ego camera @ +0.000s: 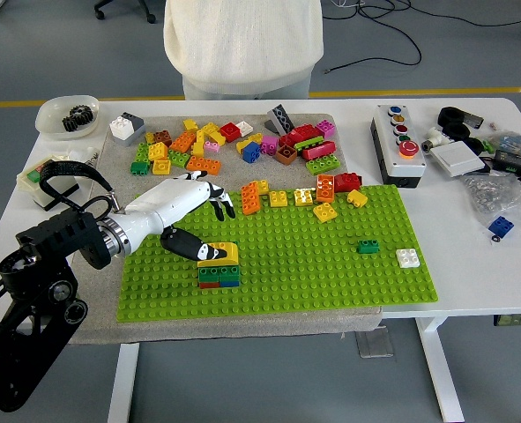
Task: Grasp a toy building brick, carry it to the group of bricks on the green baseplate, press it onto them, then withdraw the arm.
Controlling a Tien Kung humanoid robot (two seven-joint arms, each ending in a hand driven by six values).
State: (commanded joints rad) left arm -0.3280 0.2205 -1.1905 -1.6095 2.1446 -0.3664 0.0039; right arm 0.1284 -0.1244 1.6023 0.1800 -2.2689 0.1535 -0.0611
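A yellow brick (219, 253) sits on a small stack of green, blue and red bricks (219, 277) on the left part of the green baseplate (331, 264). My left hand (209, 227), white with black fingertips, hovers just up and left of the stack. Its fingers (222, 204) are spread above the plate, and its thumb tip lies over the yellow brick. It holds nothing. The black left arm comes in from the lower left.
Several loose bricks (242, 145) lie on the grey mat behind the plate, with more along the plate's far edge (317, 194). A green brick (368, 247) and a white brick (408, 257) sit at the plate's right. A button box (398, 144) and a gear bowl (69, 116) flank the mat. A person (242, 44) stands opposite.
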